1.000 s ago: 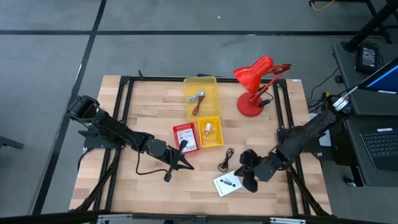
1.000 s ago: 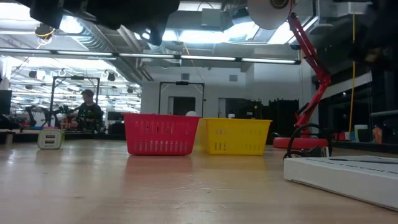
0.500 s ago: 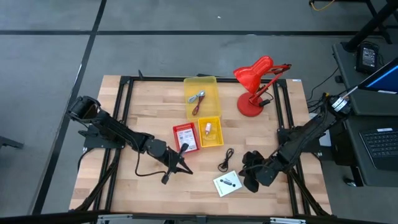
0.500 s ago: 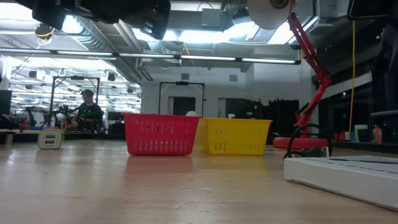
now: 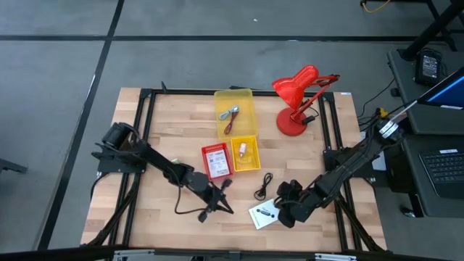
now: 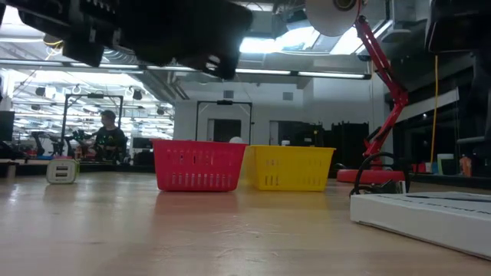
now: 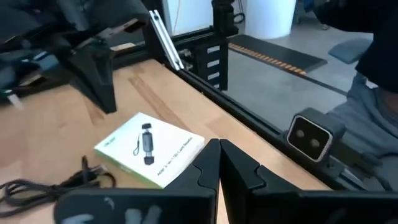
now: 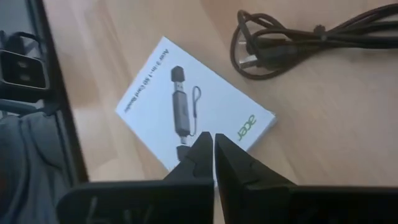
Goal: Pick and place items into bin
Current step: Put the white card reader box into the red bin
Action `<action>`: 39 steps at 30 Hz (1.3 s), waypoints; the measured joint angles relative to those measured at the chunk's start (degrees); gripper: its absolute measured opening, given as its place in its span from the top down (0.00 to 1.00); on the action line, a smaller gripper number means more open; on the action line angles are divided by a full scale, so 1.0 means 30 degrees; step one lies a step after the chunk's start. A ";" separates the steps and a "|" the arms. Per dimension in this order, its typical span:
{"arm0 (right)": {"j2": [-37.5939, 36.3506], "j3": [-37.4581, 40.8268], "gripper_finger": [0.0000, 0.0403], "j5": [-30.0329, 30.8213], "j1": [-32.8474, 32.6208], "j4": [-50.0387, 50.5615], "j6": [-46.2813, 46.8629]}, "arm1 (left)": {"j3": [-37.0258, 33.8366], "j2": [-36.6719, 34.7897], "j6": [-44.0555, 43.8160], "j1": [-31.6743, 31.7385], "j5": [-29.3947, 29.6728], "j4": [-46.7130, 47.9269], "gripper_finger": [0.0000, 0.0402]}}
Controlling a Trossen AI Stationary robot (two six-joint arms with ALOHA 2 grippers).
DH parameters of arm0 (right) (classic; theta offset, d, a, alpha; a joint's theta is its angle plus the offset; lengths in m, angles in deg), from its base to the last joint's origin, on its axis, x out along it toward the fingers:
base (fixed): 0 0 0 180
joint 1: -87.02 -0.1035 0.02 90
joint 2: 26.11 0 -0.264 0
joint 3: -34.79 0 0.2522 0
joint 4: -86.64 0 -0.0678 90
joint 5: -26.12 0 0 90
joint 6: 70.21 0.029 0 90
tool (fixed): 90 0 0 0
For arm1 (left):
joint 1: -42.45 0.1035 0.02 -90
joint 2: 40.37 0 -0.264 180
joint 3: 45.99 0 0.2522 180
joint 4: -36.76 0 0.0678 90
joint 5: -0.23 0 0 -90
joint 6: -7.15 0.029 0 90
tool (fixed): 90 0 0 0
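We see the left gripper (image 5: 221, 197) well above the near middle of the wooden table (image 5: 167, 123), its fingers pressed together on nothing, with bare boards around it on the left and near sides. The right gripper (image 5: 279, 212) sits near the table's near edge, its fingers also pressed together and empty, their tips right over the corner of the white packet (image 5: 264, 214) that lies flat on the wood. In the right wrist view that packet (image 8: 193, 104) shows a printed picture of a small card reader, and the black cable (image 8: 298, 38) lies coiled just beside it, apart from it. From above, the cable (image 5: 264, 185) rests between the packet and the small yellow bin (image 5: 245, 154). That small bin touches the red bin (image 5: 216, 160) on its left and stands just in front of the larger yellow tray (image 5: 235, 112), which holds a blue-and-silver tool (image 5: 230, 112) and a dark red cord (image 5: 230, 125). The red desk lamp (image 5: 297, 96) stands at the far right corner, well apart from both grippers. Black frame rails (image 5: 147, 116) run along the table's left and right sides, narrowing the room there. In the low view the bins stand side by side mid-table, and a person (image 6: 108, 139) is far off in the room behind.
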State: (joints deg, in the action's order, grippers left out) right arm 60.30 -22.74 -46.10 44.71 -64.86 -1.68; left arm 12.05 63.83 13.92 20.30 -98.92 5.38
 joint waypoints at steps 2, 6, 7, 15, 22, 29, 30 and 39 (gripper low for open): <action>0.0216 0.0000 1.00 0.0007 0.0000 0.0006 0.0000 | 0.0325 0.0589 0.0000 0.0000 0.0074 -0.0006 0.99; 0.0703 0.0000 1.00 0.0022 0.0000 -0.0006 0.0087 | 0.0552 0.1012 -0.0307 0.0005 0.0243 0.0051 0.99; 0.0843 0.0000 1.00 0.0029 0.0000 -0.0135 0.0089 | 0.0552 0.1012 -0.0514 0.0008 0.0325 0.0042 0.99; 0.2250 0.0001 1.00 0.0115 0.0000 -0.0453 0.0076 | 0.0552 0.1019 -0.1020 0.0022 0.0357 -0.0013 0.99; 0.2653 -0.0007 1.00 0.1048 0.0075 -0.0750 0.0401 | 0.0552 0.1019 -0.1064 0.0022 0.0364 0.0006 0.96; 0.2666 -0.0007 1.00 0.1071 0.0080 -0.0729 0.1588 | 0.0552 0.1019 -0.1487 0.0022 0.0387 0.0035 0.91; 0.2666 -0.0007 1.00 0.1071 0.0080 -0.0729 0.1637 | 0.0552 0.1019 -0.1379 0.0022 0.0518 0.0042 0.90; 0.2909 -0.0015 1.00 0.1212 0.0095 -0.0850 0.2149 | 0.0552 0.1019 0.0020 0.0022 0.3014 0.1137 0.76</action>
State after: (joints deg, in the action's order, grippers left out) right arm 69.03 -22.78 -42.46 45.00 -67.41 4.77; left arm 13.70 66.89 13.98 20.36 -89.88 8.79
